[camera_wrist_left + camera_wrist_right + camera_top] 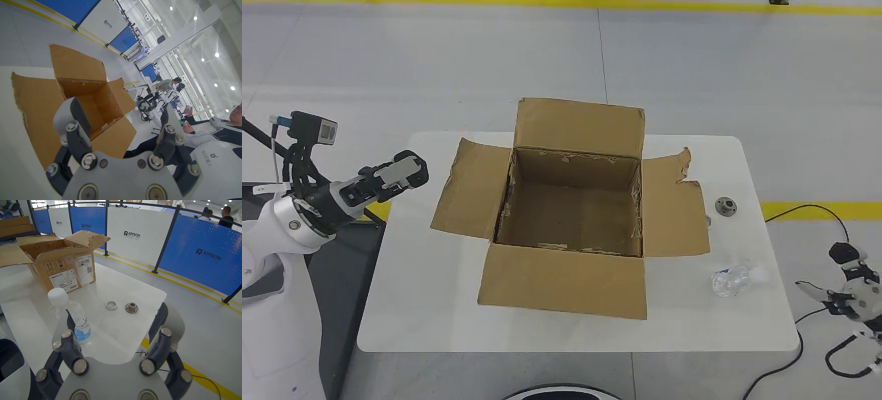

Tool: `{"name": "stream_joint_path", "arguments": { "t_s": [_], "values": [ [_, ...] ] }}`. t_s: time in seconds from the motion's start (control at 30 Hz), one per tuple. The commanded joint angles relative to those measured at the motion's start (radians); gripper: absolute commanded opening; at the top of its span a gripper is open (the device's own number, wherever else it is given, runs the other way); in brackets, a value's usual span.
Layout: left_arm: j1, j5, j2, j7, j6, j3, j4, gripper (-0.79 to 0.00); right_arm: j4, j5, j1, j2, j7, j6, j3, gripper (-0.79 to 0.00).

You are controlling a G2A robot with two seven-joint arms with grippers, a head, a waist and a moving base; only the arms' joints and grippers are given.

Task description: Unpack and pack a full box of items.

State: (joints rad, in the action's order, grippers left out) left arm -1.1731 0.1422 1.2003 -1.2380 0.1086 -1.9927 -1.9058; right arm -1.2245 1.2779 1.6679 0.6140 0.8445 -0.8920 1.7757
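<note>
1. Cardboard box (562, 282) sits in the middle of your white counter (422, 300). All four flaps are folded outward, and its bare bottom shows from above.
2. Your left hand (121, 105) hangs off the counter's left edge, apart from the box. Its fingers are spread with nothing between them.
3. Your right hand (115, 311) is beyond the counter's right edge, likewise released and holding nothing.
4. A clear water bottle (75, 317) with a white cap stands upright near the counter's right edge, the nearest thing to your right hand.
5. A white ring (111, 305) and a grey metal flange (131, 308) lie just beside each other without touching, on the counter past the bottle, near the box's right flap.
</note>
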Motion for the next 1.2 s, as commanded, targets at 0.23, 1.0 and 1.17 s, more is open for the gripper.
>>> {"name": "stream_joint_path", "arguments": {
  "t_s": [0.23, 1.0, 1.17],
  "values": [
    [0.000, 0.000, 0.000, 0.000, 0.000, 0.000, 0.000, 0.000, -0.093, -0.036, 0.226, 0.020, 0.003, 0.057, 0.094, 0.000],
    [0.000, 0.000, 0.000, 0.000, 0.000, 0.000, 0.000, 0.000, -0.160, -0.086, 0.341, 0.036, -0.013, 0.089, 0.146, 0.000],
    [0.000, 0.000, 0.000, 0.000, 0.000, 0.000, 0.000, 0.000, -0.160, -0.086, 0.341, 0.036, -0.013, 0.089, 0.146, 0.000]
  ]
}}
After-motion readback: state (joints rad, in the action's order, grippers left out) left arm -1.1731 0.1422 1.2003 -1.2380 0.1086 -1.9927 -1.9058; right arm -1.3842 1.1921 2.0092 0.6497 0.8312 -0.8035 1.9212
